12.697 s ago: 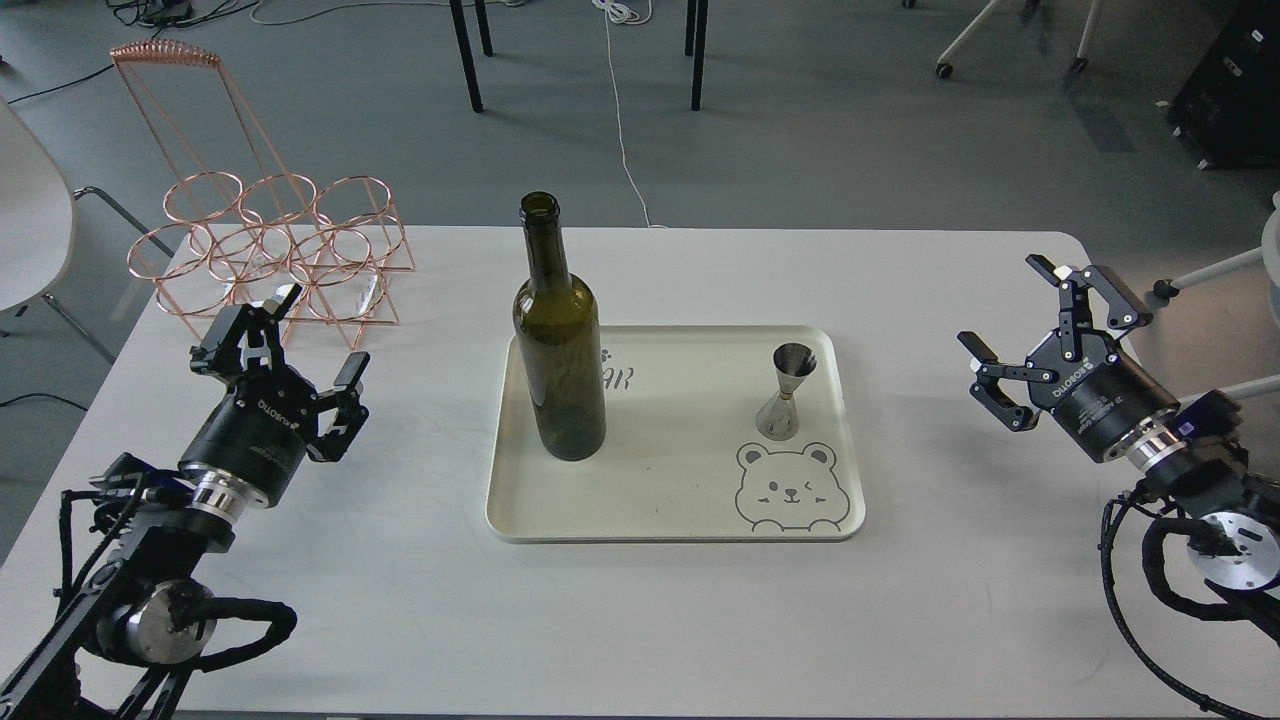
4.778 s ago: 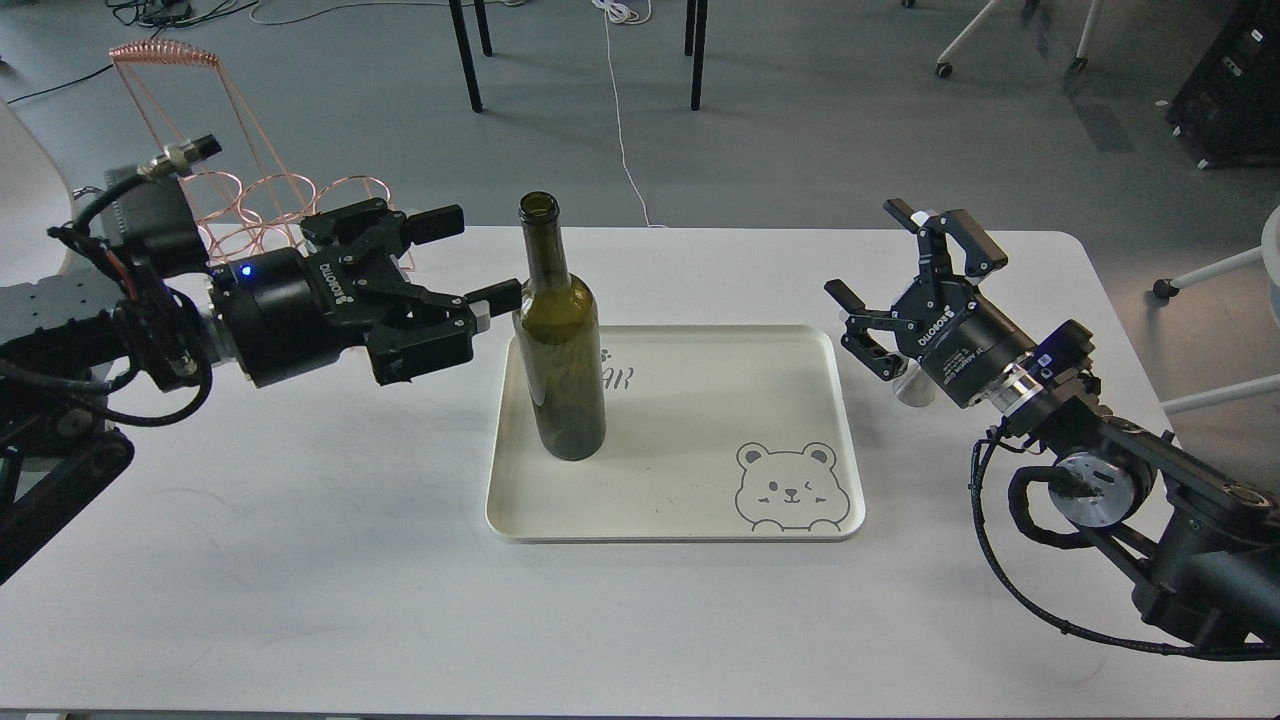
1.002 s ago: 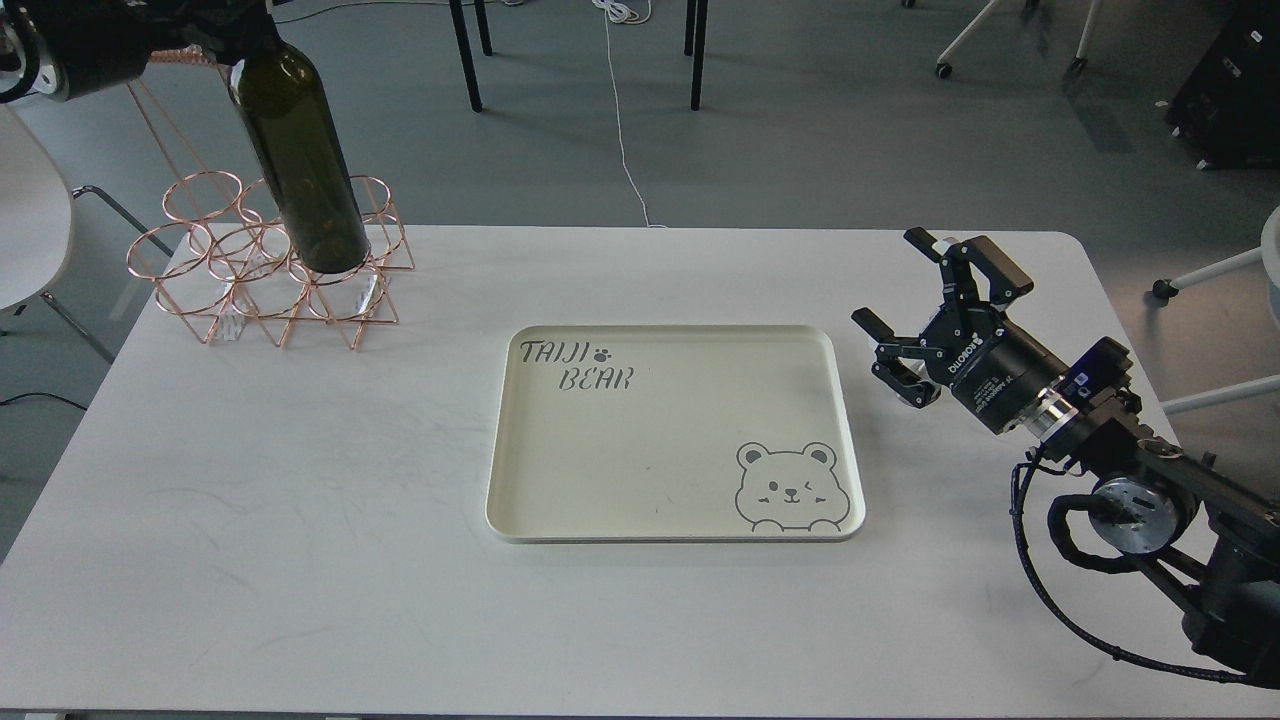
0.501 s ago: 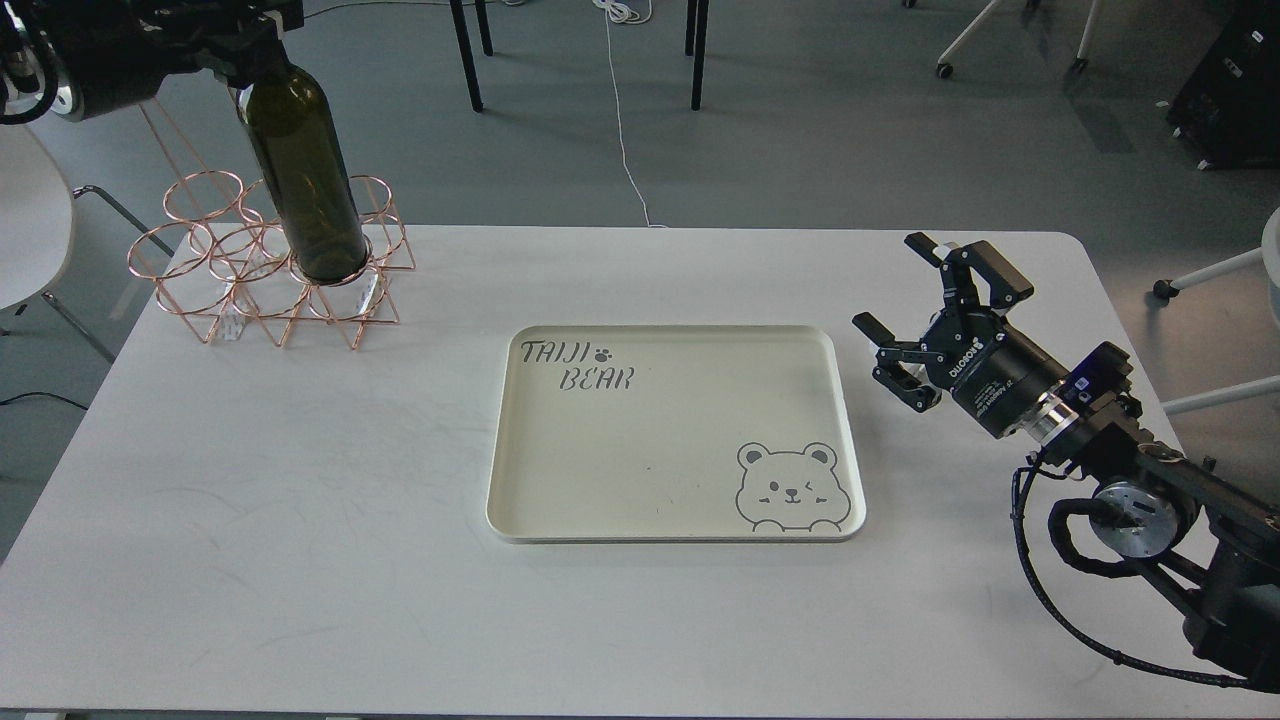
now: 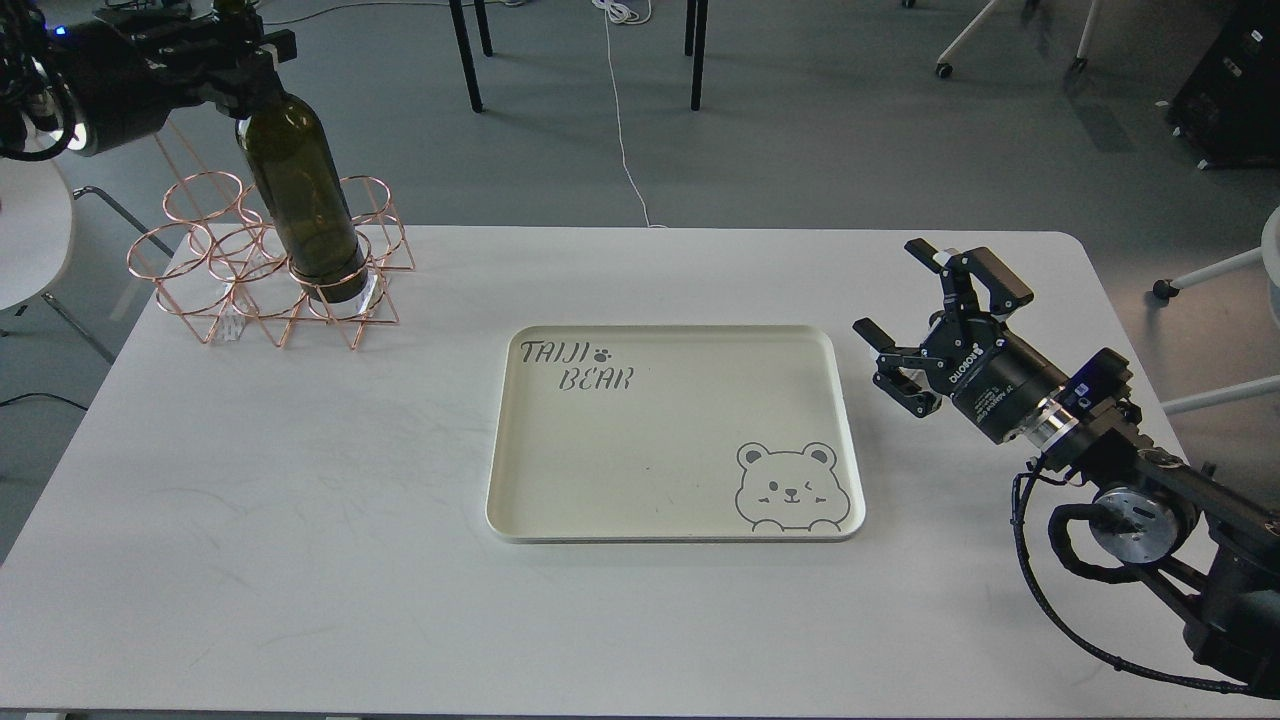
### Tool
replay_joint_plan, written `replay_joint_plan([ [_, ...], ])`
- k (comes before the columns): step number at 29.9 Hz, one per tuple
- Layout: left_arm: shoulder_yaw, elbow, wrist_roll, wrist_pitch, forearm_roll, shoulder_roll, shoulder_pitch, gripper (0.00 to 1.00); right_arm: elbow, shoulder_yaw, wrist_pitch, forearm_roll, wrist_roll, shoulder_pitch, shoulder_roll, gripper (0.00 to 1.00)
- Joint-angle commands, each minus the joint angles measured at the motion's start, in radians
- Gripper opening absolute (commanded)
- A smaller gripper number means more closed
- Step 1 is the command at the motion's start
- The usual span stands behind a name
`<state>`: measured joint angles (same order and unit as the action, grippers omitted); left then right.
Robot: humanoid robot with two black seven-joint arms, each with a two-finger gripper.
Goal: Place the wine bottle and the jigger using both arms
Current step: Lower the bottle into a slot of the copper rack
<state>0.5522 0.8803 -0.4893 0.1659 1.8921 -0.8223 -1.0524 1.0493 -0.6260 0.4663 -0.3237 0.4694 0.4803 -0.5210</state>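
The dark olive-green wine bottle (image 5: pixel 300 190) stands slightly tilted, its base inside a front-right ring of the copper wire rack (image 5: pixel 215 270) at the table's back left. My left gripper (image 5: pixel 238 48) is at the top left, shut on the bottle's neck. My right gripper (image 5: pixel 905 320) is open and empty, just right of the cream tray (image 5: pixel 680 530), a little above the table. The jigger is not visible anywhere in this view.
The cream tray with "TAIJI BEAR" lettering and a bear drawing lies mid-table with nothing on it. A white chair (image 5: pixel 30 250) stands left of the table, and chair and table legs (image 5: pixel 465 55) stand on the floor beyond the far edge.
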Motion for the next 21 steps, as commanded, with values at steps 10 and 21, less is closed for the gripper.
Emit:
replay_joint_plan([
  [10,0.002,-0.053,0.001,-0.003,0.001,0.028,0.031,0.14,0.001,0.0,0.0,0.0,0.0,-0.009,0.001,0.99],
  [21,0.0,-0.09,0.001,-0.003,0.001,0.063,0.043,0.19,0.008,0.0,0.0,-0.002,0.0,-0.02,-0.001,0.99],
])
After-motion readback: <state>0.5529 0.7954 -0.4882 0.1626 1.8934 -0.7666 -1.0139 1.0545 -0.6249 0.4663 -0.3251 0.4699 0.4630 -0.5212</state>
